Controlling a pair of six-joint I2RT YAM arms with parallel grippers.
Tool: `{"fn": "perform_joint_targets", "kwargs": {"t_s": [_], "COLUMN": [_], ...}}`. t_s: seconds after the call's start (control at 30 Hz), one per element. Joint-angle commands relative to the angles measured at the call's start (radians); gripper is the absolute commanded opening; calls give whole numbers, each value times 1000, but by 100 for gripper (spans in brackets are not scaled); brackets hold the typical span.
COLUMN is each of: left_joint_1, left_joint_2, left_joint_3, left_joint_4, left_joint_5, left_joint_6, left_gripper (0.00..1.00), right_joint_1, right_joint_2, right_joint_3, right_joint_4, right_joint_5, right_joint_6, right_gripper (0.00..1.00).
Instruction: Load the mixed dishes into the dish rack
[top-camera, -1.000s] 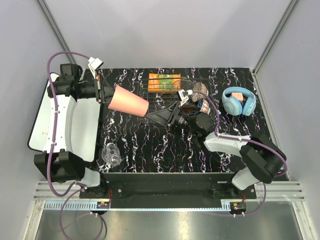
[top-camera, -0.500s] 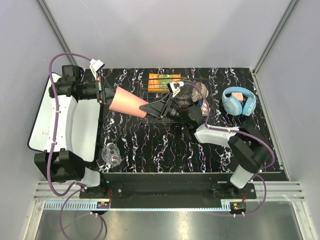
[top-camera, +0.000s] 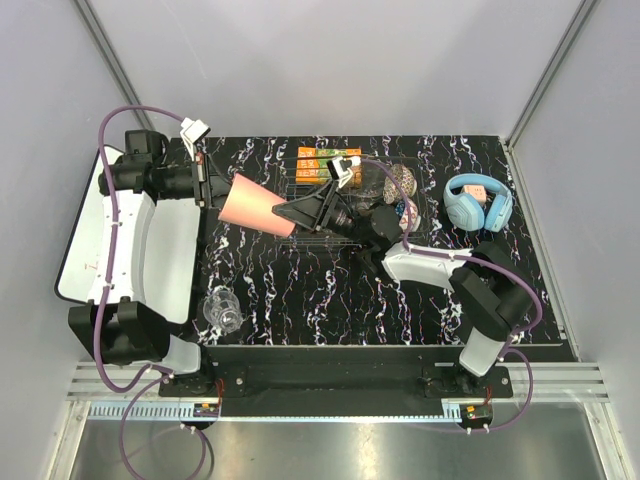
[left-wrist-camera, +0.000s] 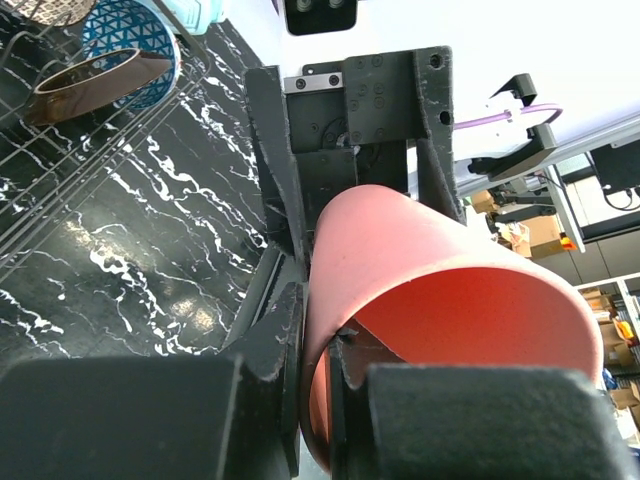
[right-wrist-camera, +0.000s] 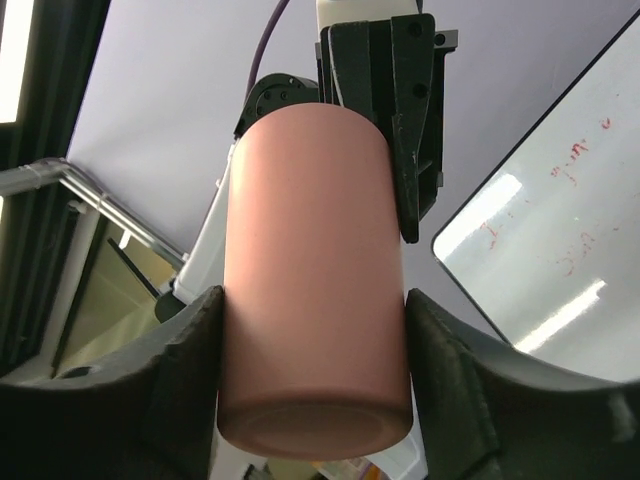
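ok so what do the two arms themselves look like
The left arm and right arm both have black joints and white link covers, with a purple cable looping along each. Each ends in black, angular jaws, with a small white block at the wrist.

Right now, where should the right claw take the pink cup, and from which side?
Its closed base end, from the right, one finger on each side of the round wall. The pink cup hangs sideways, the left claw pinching its rim.
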Motion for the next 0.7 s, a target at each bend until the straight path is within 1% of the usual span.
{"fn": "perform_joint_targets", "kwargs": {"t_s": [0.0, 0.07, 0.1, 0.17, 0.2, 0.23, 0.27, 0.33, 0.37, 0.4, 0.43, 0.47, 0.5, 0.53, 0.57, 0.6, 0.63, 0.67], "left_joint_1": [-4, -4, -2, 12, 19, 42, 58, 111, 131, 150, 186, 200, 214, 239, 245, 245, 245, 243], "left_joint_2": [0, 7, 9, 15, 17, 21, 21, 12, 7, 1, -11, -19, -26, -46, -55, -78, -91, -103], "left_joint_3": [17, 23, 25, 26, 28, 28, 28, 31, 31, 29, 26, 17, 12, 2, -11, -40, -60, -84], "left_joint_4": [9, 12, 11, 15, 15, 18, 20, 18, 20, 20, 18, 17, 14, 11, 7, 6, 7, 26], "left_joint_5": [150, 139, 121, 104, 76, 62, 50, 9, -7, -37, -54, -74, -121, -146, -177, -251, -287, -313], "left_joint_6": [7, 7, 7, 10, 8, 10, 17, 44, 54, 77, 86, 97, 126, 140, 155, 187, 200, 203], "left_gripper": [0, 0, 1, 27, 43, 65, 75, 88, 93, 99, 99, 99, 99, 99, 99, 99, 99, 99], "right_joint_1": [11, 10, 5, -7, -24, -36, -50, -94, -104, -110, -111, -110, -111, -111, -113, -111, -111, -111], "right_joint_2": [-12, -31, -40, -74, -89, -106, -149, -202, -260, -288, -314, -348, -356, -359, -338, -316, -287, -204], "right_joint_3": [18, 3, -2, -16, -19, -19, -8, 18, 55, 82, 121, 201, 240, 292, 399, 462, 528, 685], "right_joint_4": [117, 91, 77, 22, -6, -44, -175, -358, -565, -687, -821, -1054, -1143, -1247, -1438, -1522, -1605, -1774], "right_joint_5": [-35, -32, -36, -46, -62, -76, -93, -145, -151, -133, -110, -80, -19, 29, 66, 145, 177, 209], "right_joint_6": [-3, -14, -20, -28, -43, -55, -72, -170, -223, -368, -456, -536, -666, -728, -779, -858, -886, -916], "right_gripper": [51, 35, 21, 11, 5, 0, 0, 0, 0, 0, 0, 0, 0, 0, 0, 0, 0, 0]}}
